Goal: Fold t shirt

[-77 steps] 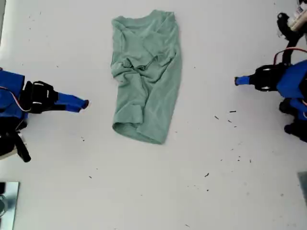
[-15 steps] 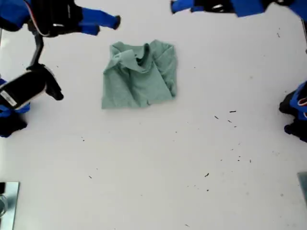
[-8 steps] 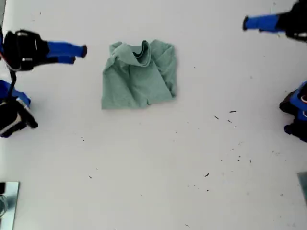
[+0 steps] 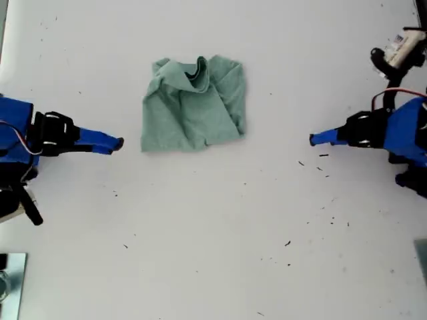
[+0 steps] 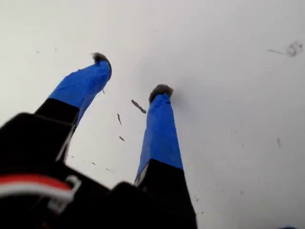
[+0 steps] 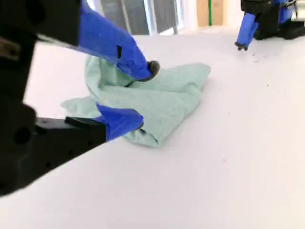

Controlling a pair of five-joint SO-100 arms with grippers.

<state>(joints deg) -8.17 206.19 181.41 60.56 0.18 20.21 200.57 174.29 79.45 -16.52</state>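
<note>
The pale sage-green t shirt lies in a wrinkled, roughly square bundle on the white table, above the middle of the exterior view. My second gripper hovers just off the bundle's near corner, at the exterior view's left. Its fingers are open and empty, with the t shirt right in front of my second gripper. My first gripper is at the exterior view's right, well apart from the cloth. In its own wrist view my first gripper is open over bare table with nothing between the fingers.
Small dark specks dot the white table near my first gripper and toward the exterior view's lower right. A metal object sits at that view's lower left corner. The other arm's gripper shows beyond the shirt in the second wrist view.
Both arms have swung down from the exterior view's top edge to mid height, pointing inward. The shirt, long five seconds ago, now lies folded shorter and has not moved in the last second.
</note>
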